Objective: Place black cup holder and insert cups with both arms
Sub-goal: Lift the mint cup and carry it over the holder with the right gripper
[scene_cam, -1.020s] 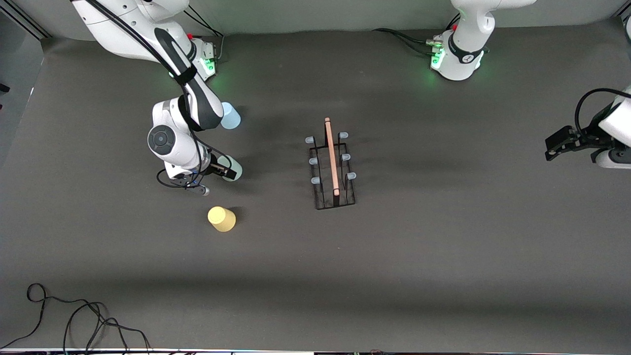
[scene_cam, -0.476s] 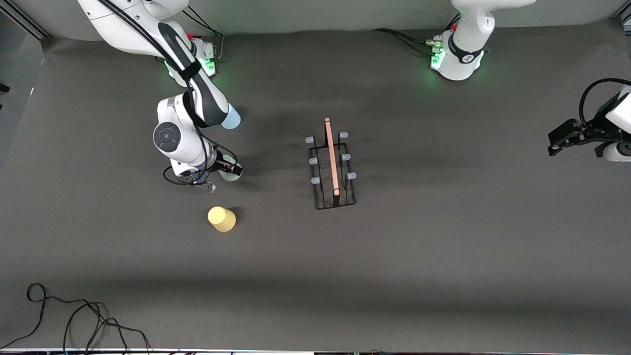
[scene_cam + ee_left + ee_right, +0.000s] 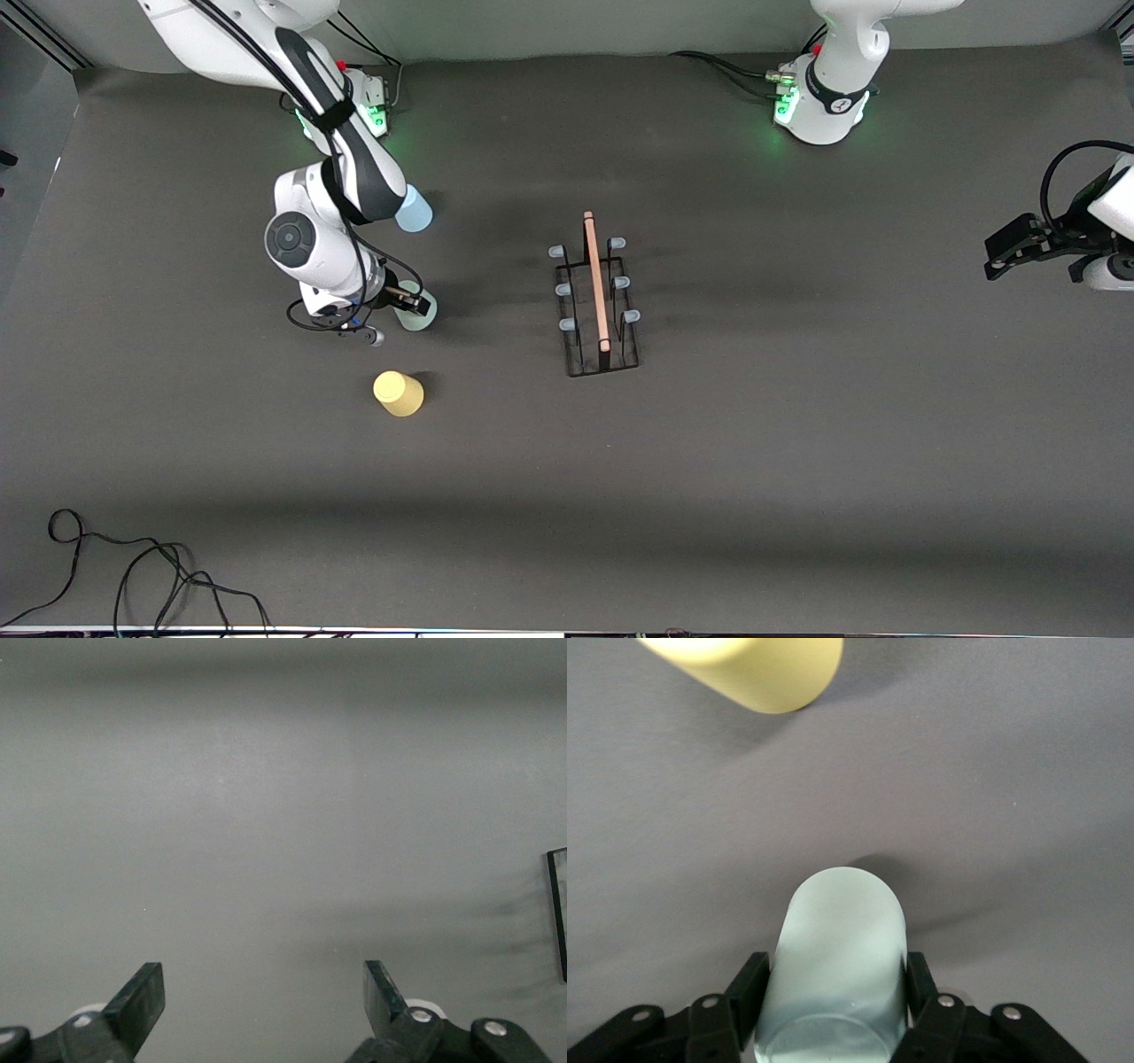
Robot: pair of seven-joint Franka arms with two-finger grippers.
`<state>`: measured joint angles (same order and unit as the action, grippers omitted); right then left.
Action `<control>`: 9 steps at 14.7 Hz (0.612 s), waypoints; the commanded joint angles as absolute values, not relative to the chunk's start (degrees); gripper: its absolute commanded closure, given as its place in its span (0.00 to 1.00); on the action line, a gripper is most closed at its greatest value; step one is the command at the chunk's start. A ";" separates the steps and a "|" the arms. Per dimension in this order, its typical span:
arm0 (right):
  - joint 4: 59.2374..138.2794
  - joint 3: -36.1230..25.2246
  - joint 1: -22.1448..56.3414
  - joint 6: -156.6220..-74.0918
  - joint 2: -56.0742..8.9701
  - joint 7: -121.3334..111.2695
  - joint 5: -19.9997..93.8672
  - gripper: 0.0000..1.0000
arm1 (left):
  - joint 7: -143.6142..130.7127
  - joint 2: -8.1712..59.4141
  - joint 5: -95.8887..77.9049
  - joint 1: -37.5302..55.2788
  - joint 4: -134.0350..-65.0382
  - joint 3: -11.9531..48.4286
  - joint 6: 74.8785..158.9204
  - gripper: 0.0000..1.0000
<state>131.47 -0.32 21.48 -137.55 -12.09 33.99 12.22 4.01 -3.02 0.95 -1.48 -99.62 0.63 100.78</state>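
Note:
The black cup holder (image 3: 595,306) stands upright mid-table, its wooden rod handle on top and its pegs bare. My right gripper (image 3: 409,306) is shut on the pale green cup (image 3: 418,315), low at the table; in the right wrist view both fingers (image 3: 751,979) press the cup's (image 3: 837,948) sides. The yellow cup (image 3: 398,392) stands upside down nearer the front camera; it also shows in the right wrist view (image 3: 757,669). The light blue cup (image 3: 413,213) is partly hidden by the right arm. My left gripper (image 3: 1005,257) waits open and empty at the left arm's end of the table, and its own view shows it (image 3: 263,983) open.
Loose black cables (image 3: 133,567) lie at the table's front edge toward the right arm's end. A corner of the rack (image 3: 558,912) shows in the left wrist view. The green-lit arm bases (image 3: 819,102) stand along the back edge.
The right wrist has shifted slightly around the pale green cup, which has barely moved. The left gripper has drawn slightly toward its end of the table.

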 commanded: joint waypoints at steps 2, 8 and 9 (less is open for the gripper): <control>121.41 -0.79 22.06 -121.68 -7.30 39.97 13.36 1.00 | 4.31 -2.90 0.97 -1.23 -98.44 0.62 99.14 0.00; 105.92 -0.53 24.86 -109.34 -9.13 50.42 13.27 1.00 | 3.69 -2.55 0.97 -0.97 -97.39 0.62 99.05 0.00; 104.43 -0.53 26.09 -109.42 -10.10 53.41 13.18 1.00 | 3.87 -2.46 0.97 -0.97 -97.38 0.62 99.05 0.00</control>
<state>108.90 -0.25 23.06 -110.72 -6.94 47.76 12.35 4.00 -2.94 0.95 -1.41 -99.14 0.69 100.71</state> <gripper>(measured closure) 0.326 0.000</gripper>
